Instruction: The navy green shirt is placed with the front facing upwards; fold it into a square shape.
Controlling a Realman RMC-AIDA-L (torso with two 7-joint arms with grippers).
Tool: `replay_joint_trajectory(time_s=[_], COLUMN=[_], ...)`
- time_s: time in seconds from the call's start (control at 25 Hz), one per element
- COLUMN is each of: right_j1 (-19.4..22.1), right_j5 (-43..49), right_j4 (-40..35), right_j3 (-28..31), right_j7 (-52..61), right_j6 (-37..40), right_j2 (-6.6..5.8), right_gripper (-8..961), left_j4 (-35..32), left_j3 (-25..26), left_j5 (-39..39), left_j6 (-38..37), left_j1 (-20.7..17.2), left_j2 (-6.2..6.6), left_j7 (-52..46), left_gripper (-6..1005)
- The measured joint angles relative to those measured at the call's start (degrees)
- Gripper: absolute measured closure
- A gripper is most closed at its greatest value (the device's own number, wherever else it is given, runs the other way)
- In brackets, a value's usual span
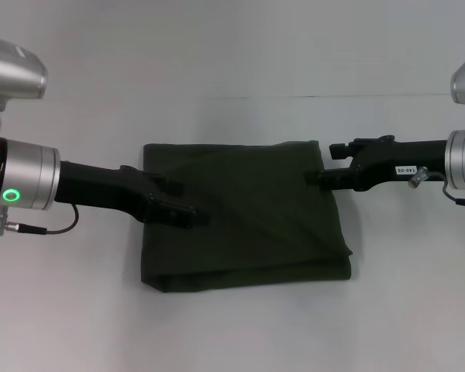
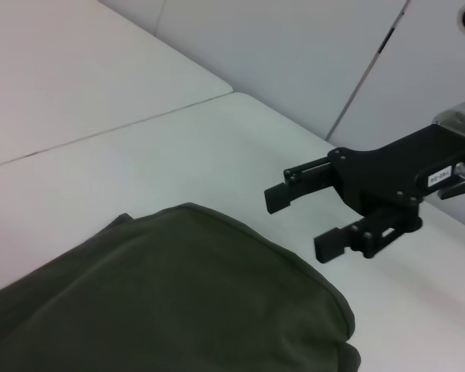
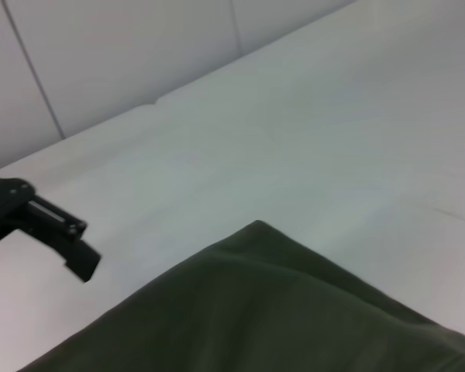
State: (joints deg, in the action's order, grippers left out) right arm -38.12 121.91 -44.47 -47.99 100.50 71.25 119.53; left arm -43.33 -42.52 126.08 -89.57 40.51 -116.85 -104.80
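The navy green shirt (image 1: 248, 225) lies on the white table, folded into a roughly square block with only plain green cloth showing. My left gripper (image 1: 195, 203) hovers over the shirt's left part and is open; one of its fingers (image 3: 71, 242) shows in the right wrist view with bare table around it. At the shirt's upper right corner, my right gripper (image 1: 310, 178) is open just beside the cloth with nothing between its fingers. The left wrist view shows that same right gripper (image 2: 293, 223) just off the shirt (image 2: 163, 302). A corner of the shirt (image 3: 271, 310) fills the lower part of the right wrist view.
The white table (image 1: 232, 62) runs all around the shirt, with a seam line across its far part. Pale wall panels stand behind it. Nothing else lies on the surface.
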Motion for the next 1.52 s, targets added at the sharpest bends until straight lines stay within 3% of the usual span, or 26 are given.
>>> replay_joint_trajectory(time_s=[0.44,0.64,0.96,1.32,1.52], right_j1=[0.1,0.4,0.1,0.3,0.5], right_j5=[-1.9,-1.8,-3.4,-4.4,-7.1], right_j4=[1.9,0.2,-0.1,0.6,2.1], right_j3=[-1.4,-4.3,-4.7,-3.1,-4.1], right_j7=[-6.2,-6.8,-7.3,-6.5,-7.8], right_j6=[-1.8,-1.6,0.1,1.9,0.8], right_j2=[0.36,0.25,0.26,0.27,0.35], right_gripper=[101,101,101,101,101], left_j4=[0.2,1.0,-0.9,-3.4,-3.8], left_j3=[0.3,0.0,0.9,-0.2,-0.3], left_j5=[-0.2,-0.4,-1.1,-1.1,-0.7], left_j6=[0.0,-1.6,-0.3,3.1,3.1], left_j1=[-0.4,0.0,-0.3,-2.5,-2.5], left_j2=[0.02,0.89,-0.78,-2.61,-2.57], left_j7=[-2.9,-8.6,-13.7,-0.3,-2.0], left_gripper=[52,53,53,54,54])
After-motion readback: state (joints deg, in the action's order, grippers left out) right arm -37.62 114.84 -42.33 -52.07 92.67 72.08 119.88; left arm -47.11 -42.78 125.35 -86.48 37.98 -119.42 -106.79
